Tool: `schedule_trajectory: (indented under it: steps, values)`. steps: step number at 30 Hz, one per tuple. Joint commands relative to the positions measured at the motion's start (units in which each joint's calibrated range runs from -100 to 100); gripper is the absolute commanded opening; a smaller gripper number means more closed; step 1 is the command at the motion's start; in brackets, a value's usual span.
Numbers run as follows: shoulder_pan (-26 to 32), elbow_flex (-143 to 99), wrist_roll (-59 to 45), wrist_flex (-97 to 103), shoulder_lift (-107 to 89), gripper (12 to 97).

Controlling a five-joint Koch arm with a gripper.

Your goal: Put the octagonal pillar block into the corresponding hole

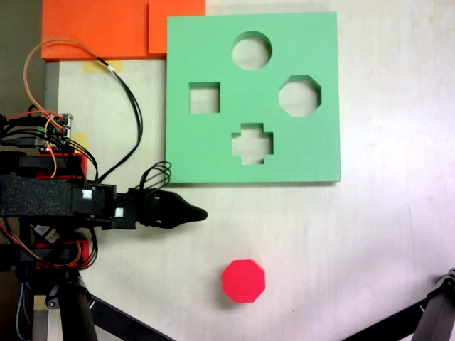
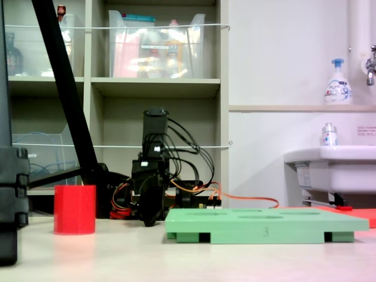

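The octagonal pillar block (image 1: 243, 280) is bright red and stands alone on the white table, below the green foam board (image 1: 213, 153). In the low fixed view the block (image 2: 74, 209) stands left of the board (image 2: 265, 226). The corresponding hole (image 1: 299, 95) is the eight-sided cutout at the board's right side, with nothing in it. My black gripper (image 1: 201, 212) points right just under the board's lower left corner, up and left of the block and apart from it. Its jaws come together in one point with nothing between them. Seen head-on, the gripper (image 2: 151, 207) hangs low over the table.
The board also has a round cutout (image 1: 251, 50), a square cutout (image 1: 204, 98) and a cross cutout (image 1: 252, 143). Orange foam sheets (image 1: 99, 28) lie at the top left. Cables (image 1: 131, 106) loop beside the arm. Black tripod legs (image 1: 434, 320) cross the lower corners.
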Motion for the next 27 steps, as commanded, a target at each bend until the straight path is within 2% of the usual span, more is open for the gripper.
schedule_trajectory:
  steps: [1,21,24,27]
  values:
    - [-0.2,-1.96,-0.68,-2.87,-0.41,49.7]
    - [-0.2,-1.96,-0.68,-2.87,-0.41,49.7]
    - [-0.2,-1.96,-0.59,-2.97,-0.41,46.9]
    - [-1.47,-1.96,2.39,-2.97,-0.41,47.4]
